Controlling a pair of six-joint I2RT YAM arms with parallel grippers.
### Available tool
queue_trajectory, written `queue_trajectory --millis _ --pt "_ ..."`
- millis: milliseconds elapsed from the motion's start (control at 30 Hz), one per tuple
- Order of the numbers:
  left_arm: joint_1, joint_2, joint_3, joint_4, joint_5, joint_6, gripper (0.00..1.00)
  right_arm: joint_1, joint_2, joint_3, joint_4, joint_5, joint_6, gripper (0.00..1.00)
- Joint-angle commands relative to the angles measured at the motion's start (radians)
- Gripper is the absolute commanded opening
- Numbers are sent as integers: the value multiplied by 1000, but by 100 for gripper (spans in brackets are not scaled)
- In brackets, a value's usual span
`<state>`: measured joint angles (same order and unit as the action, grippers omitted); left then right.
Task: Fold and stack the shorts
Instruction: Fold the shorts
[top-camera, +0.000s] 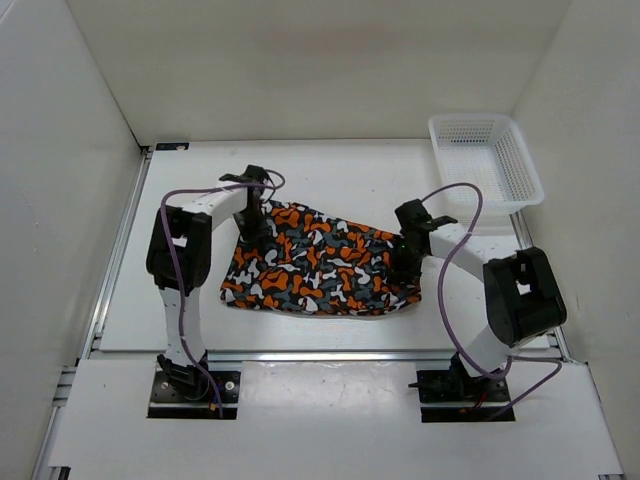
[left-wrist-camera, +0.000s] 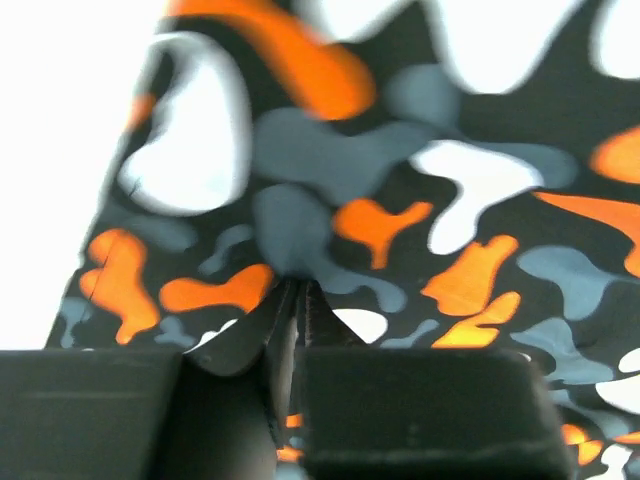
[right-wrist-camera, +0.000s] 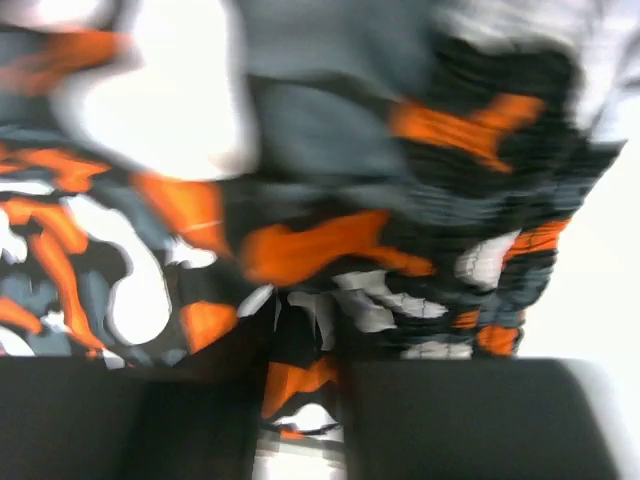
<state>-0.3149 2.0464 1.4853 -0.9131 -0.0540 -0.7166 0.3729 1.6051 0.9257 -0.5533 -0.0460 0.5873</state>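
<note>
The camouflage shorts (top-camera: 320, 265) lie spread flat in the middle of the table, printed in orange, black, grey and white. My left gripper (top-camera: 252, 222) is at their far left corner. In the left wrist view it (left-wrist-camera: 297, 290) is shut, pinching a small ridge of the shorts (left-wrist-camera: 400, 150). My right gripper (top-camera: 405, 262) is down on their right edge. The right wrist view is blurred; there a fold of the shorts (right-wrist-camera: 330, 250) sits between the fingers of that gripper (right-wrist-camera: 305, 340), with the ribbed waistband (right-wrist-camera: 500, 230) just to the right.
A white mesh basket (top-camera: 485, 160) stands at the far right corner of the table. White walls close in the left, back and right sides. The table's near rail (top-camera: 320, 355) runs just in front of the shorts.
</note>
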Motion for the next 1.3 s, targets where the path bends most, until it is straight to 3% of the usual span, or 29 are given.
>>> queue_trajectory --millis 0,67,133,233,333,433,533,667,900,933,1000,1033,1133,1200,1267 --pt "31 -35 81 -19 -62 83 21 32 -101 128 -88 127 -13 43" --pt "31 -84 105 -29 -89 97 28 18 -170 175 -114 302 -44 88" --pt "31 -110 121 -56 -101 108 36 -34 -194 185 -114 321 -84 90" --pt "43 -150 130 -70 -119 117 40 -103 -177 176 -114 235 -113 84" --pt "91 -172 67 -70 -129 117 40 -155 -148 119 -92 129 -144 84" --pt "155 -181 -22 -27 -78 128 40 -190 -139 79 -54 16 -155 93" --pt "226 -201 -112 31 -3 137 49 -213 -104 13 1 -96 -155 93" --pt "276 -201 -161 72 46 146 51 -223 -73 -22 64 -146 -135 84" --pt "287 -141 -161 97 106 155 51 -223 4 -42 121 -155 -126 51" --pt "287 -131 -161 108 106 155 47 -223 4 -42 121 -146 -126 40" --pt "287 -118 -172 117 115 155 41 -223 4 -28 109 -117 -126 27" --pt "287 -118 -172 117 115 155 33 -223 4 -18 98 -101 -138 15" --pt "287 -118 -195 126 125 155 23 -223 -19 39 33 -20 -161 0" --pt "275 -118 -206 126 125 155 10 -223 -42 74 -5 15 -179 0" --pt "243 -118 -206 126 125 145 10 -223 -53 130 -60 67 -202 0"
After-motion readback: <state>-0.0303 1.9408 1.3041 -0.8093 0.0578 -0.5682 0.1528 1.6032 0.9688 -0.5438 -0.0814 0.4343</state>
